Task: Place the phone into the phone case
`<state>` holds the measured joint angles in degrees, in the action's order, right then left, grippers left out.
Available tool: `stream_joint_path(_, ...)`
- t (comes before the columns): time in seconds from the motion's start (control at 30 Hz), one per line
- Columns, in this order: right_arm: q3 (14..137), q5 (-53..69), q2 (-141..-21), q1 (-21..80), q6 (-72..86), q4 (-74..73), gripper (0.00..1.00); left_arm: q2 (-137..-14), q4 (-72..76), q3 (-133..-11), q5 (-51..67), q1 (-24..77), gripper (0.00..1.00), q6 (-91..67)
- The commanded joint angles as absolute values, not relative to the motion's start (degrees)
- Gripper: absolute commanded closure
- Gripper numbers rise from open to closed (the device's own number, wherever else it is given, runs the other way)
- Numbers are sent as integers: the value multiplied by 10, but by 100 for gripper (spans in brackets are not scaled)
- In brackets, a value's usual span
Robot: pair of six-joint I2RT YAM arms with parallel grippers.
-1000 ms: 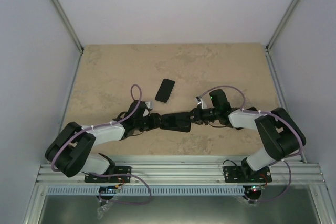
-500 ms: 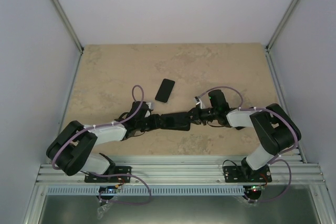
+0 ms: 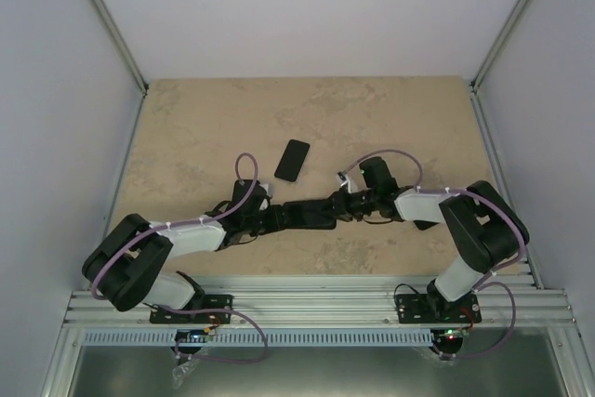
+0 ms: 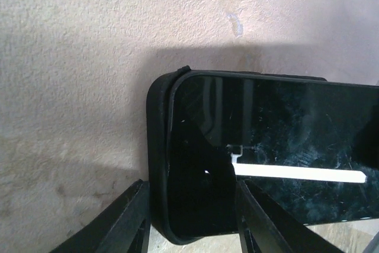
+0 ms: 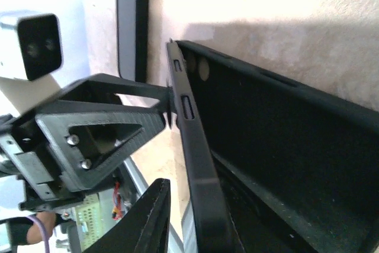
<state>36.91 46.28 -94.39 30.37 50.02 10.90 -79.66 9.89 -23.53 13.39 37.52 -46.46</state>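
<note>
Left gripper (image 4: 190,202) is closing on the left end of the case (image 3: 311,216), at mid table (image 3: 186,137). Right gripper (image 3: 342,206) is at its right end; can't tell if gripping. Phone (image 3: 292,160) lies just beyond, apart.

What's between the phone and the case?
Nothing. Only a bare strip of table lies between the phone and the case. The top view shows it.
</note>
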Motion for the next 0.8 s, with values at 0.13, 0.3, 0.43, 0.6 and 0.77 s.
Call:
stream_joint_path(0.13,390,410,-927,318,449,17,68,-788,91,-248,152,385,63,-455)
stream_joint_path(0.3,412,365,-907,323,416,-57,57,-786,87,-247,149,386,63,-453)
stream_joint_path(0.43,429,326,-895,330,391,-107,50,-784,82,-249,146,385,64,-452)
stream_joint_path(0.6,451,257,-879,340,364,-175,46,-782,76,-250,142,385,64,-449)
stream_joint_path(0.77,458,204,-861,347,347,-224,46,-781,72,-250,139,385,66,-448)
